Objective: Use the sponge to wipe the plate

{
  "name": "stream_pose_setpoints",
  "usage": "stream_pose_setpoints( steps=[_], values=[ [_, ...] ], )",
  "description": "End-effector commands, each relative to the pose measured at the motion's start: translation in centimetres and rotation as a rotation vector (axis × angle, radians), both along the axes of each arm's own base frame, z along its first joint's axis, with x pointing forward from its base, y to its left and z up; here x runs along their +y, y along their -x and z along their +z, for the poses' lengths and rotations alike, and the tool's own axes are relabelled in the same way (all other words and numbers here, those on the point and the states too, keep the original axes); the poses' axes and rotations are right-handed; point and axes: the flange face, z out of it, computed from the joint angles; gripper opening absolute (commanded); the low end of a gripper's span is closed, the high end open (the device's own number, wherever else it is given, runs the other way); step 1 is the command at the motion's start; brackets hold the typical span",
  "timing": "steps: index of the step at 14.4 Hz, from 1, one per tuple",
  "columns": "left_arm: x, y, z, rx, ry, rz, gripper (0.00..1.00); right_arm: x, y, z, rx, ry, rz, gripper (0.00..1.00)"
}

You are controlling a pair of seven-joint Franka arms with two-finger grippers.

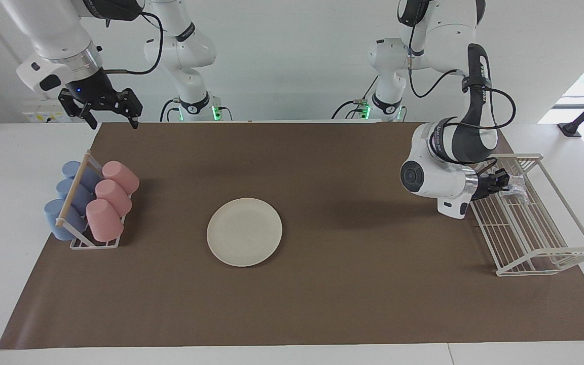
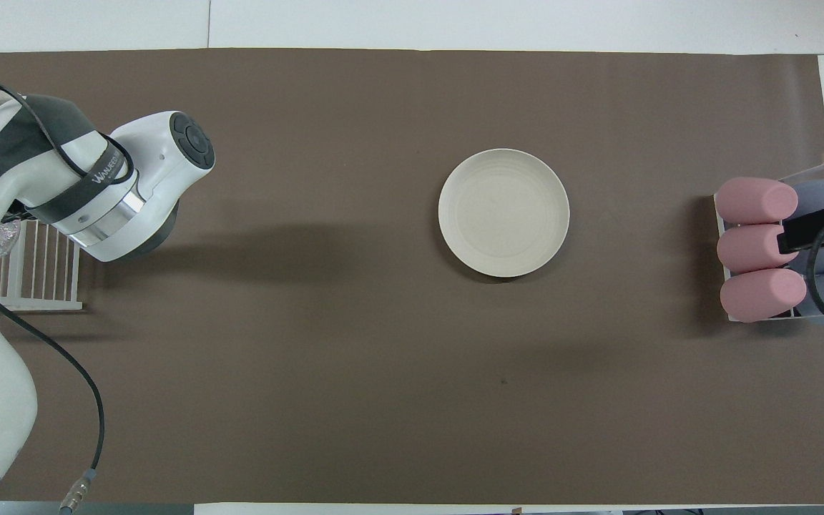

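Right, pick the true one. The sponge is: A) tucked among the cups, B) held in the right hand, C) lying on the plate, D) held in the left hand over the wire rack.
D: the left hand grips the sponge over the wire rack, while the plate is bare.

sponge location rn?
The sponge is clamped in the shut left gripper, over the white wire rack at the left arm's end of the table.

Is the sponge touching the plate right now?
Apart. The facing view shows the sponge in the left gripper over the wire rack, with bare brown mat between it and the plate.
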Motion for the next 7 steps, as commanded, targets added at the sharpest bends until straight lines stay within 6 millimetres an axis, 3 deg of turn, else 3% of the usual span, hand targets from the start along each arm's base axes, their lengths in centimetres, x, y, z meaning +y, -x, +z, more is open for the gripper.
stream_pose_setpoints(
  steps=[1, 4, 5, 6, 7],
  values=[
    [-0.07, -0.43, 0.35, -0.016, 0.003, -0.017, 0.0, -0.32, 0.69, 0.03, -0.011, -0.001, 0.005, 1.0],
    [-0.16, -0.59, 0.3, -0.022, 0.014, -0.027, 0.0, -0.39, 0.71, 0.09, -0.011, -0.002, 0.003, 1.0],
    [-0.16, -0.59, 0.3, -0.024, 0.014, -0.026, 0.67, -0.39, 0.69, 0.1, -0.012, -0.002, 0.004, 1.0],
    [-0.16, -0.59, 0.3, -0.022, 0.014, -0.027, 0.9, -0.39, 0.69, 0.17, -0.014, -0.002, 0.004, 1.0],
    [-0.18, -0.62, 0.35, -0.024, 0.016, -0.027, 0.99, -0.31, 0.66, 0.26, -0.017, -0.002, 0.004, 1.0]
  ],
)
